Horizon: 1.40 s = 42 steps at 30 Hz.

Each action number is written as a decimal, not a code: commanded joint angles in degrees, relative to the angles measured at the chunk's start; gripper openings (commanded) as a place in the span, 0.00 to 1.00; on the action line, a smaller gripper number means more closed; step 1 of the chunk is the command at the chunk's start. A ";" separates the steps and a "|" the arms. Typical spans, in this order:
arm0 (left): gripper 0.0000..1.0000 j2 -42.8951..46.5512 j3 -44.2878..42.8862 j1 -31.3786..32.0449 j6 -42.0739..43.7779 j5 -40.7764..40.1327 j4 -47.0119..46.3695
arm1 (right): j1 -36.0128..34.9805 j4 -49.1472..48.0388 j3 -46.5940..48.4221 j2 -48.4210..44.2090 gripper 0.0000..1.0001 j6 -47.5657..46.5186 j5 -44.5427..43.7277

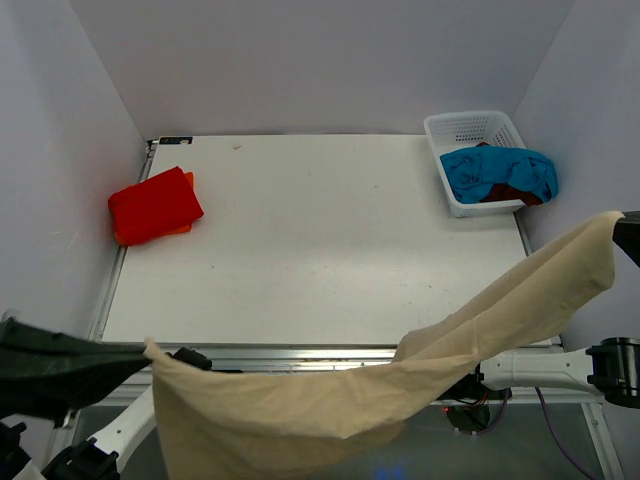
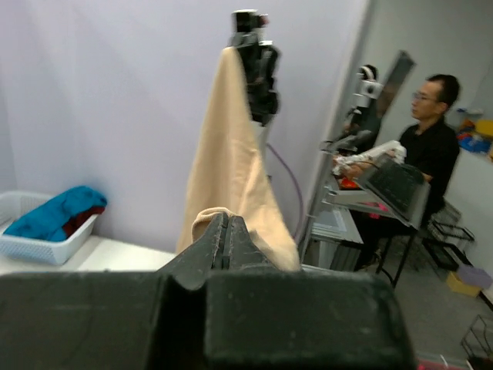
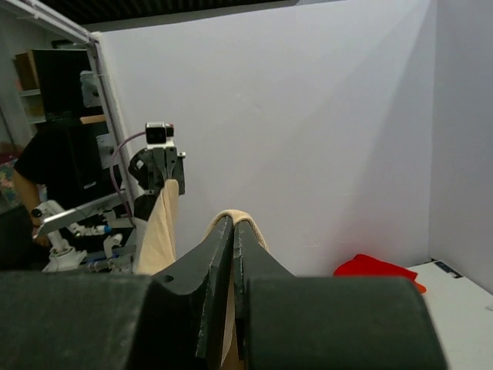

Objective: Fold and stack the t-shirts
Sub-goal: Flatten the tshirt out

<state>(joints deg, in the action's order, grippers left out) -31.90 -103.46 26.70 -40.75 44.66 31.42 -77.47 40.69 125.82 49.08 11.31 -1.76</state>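
Top external view: the tan shirt [image 1: 400, 385] hangs stretched in the air over the near edge of the tabletop [image 1: 320, 250], sagging in the middle. The left end effector [image 1: 148, 350] pinches one corner low at the left, and the right end effector [image 1: 622, 225] pinches the other, higher at the right. Each wrist view shows its fingers pressed together on a fold of tan cloth.

A folded red shirt [image 1: 153, 205], with an orange shirt [image 1: 189, 181] peeking out beneath, lies at the far left of the white tabletop. A white basket [image 1: 470, 125] in the far right corner holds a blue shirt [image 1: 500, 168] over a dark red shirt [image 1: 497, 194]. Pale walls [image 1: 320, 60] close three sides. The left wrist view adds a man [image 2: 431, 139] in black, seated at a desk outside the enclosure.
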 commanded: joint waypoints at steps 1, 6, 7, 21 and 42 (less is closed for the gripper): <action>0.00 -1.85 8.16 -0.24 5.84 -9.46 1.44 | 0.04 -5.09 -1.89 -1.61 0.08 -4.18 -8.32; 0.00 -3.51 22.05 -0.16 13.23 -30.21 3.30 | -1.98 -6.31 -10.82 -3.55 0.08 -9.63 -20.54; 0.00 -4.13 26.68 -0.16 14.55 -34.51 3.12 | -3.11 -7.10 -12.95 -4.77 0.08 -10.25 -25.18; 0.00 -18.19 54.32 -0.33 16.67 -64.26 -18.40 | -23.24 -22.14 -48.91 -16.56 0.08 -20.45 -75.73; 0.00 -18.46 55.56 -0.42 15.62 -66.20 -21.58 | -27.05 -21.70 -31.52 6.34 0.08 -26.86 -82.45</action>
<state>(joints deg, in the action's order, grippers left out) -52.16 -47.51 26.68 -25.32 -21.26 10.90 -106.26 21.78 90.08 50.11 -15.14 -84.31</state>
